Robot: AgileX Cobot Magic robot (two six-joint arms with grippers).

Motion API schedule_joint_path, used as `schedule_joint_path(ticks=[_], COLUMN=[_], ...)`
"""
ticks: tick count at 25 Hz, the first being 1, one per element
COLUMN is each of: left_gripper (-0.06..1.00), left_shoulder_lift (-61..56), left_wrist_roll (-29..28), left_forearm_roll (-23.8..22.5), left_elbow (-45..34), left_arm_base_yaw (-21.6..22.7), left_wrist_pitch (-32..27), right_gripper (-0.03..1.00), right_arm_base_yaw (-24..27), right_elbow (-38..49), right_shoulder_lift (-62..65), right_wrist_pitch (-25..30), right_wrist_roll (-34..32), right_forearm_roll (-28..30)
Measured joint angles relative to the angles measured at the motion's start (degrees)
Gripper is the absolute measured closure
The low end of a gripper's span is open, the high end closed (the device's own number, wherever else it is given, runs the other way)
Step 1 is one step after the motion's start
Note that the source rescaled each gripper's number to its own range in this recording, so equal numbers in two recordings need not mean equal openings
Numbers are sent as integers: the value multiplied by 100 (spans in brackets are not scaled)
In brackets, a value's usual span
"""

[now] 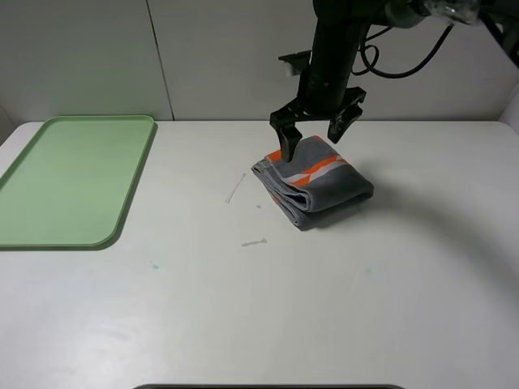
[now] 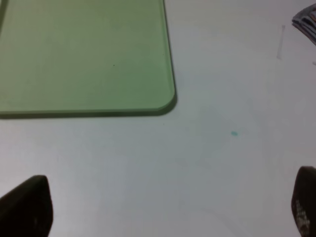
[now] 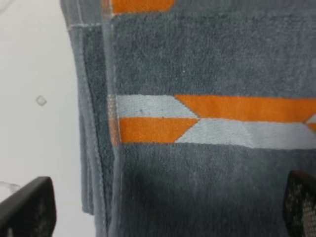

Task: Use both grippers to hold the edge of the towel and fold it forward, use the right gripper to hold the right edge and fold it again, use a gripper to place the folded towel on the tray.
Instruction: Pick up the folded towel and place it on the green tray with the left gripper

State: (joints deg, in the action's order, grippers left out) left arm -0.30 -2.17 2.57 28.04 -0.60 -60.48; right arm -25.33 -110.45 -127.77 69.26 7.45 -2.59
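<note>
Hovering right over the folded towel, the right gripper has its jaws spread wide and holds nothing; one prong overlaps the towel's far edge in the exterior high view, and I cannot tell whether it touches the cloth. The towel lies on the white table, right of the middle, as a thick compact bundle with several layers stacked and the orange-and-white band on top. The right wrist view shows that band and the hemmed layer edges between the two prongs. The pale green tray sits well apart at the left side, with nothing on it. The left gripper is out of the high view; its wrist view shows both prongs far apart, empty, over bare table near a tray corner. Two thin white scraps lie on the table between towel and tray. Judgement: both folds look done, so the step in hand is the last one, picking the bundle for placing. The next move calls for lowering the right gripper, closing across the whole stack so every layer is pinched, then lifting and carrying it left to the tray. Grabbing only the top layer would likely let the bundle unfold on the lift.
</note>
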Motion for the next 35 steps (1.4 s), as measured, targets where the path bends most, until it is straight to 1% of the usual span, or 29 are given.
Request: schedule_joint_path(ticks=[4, 19, 25, 35], left_gripper=[-3, -3, -3, -3], left_shoulder_lift=[0, 0, 0, 0], left_wrist_roll=[0, 0, 0, 0], left_forearm_roll=[0, 0, 0, 0], left_elbow=[0, 0, 0, 0], left_arm_base_yaw=[0, 0, 0, 0], left_wrist_pitch=[0, 0, 0, 0], right_gripper=[-3, -3, -3, -3], right_arm_base_yaw=[0, 0, 0, 0], right_elbow=[0, 106, 1178, 3417], right_shoulder_lift=[359, 2149, 3093, 4648], right_wrist_pitch=[12, 27, 27, 32], right_wrist_roll=[-22, -477, -512, -558], right_forearm_roll=[-52, -164, -186, -192])
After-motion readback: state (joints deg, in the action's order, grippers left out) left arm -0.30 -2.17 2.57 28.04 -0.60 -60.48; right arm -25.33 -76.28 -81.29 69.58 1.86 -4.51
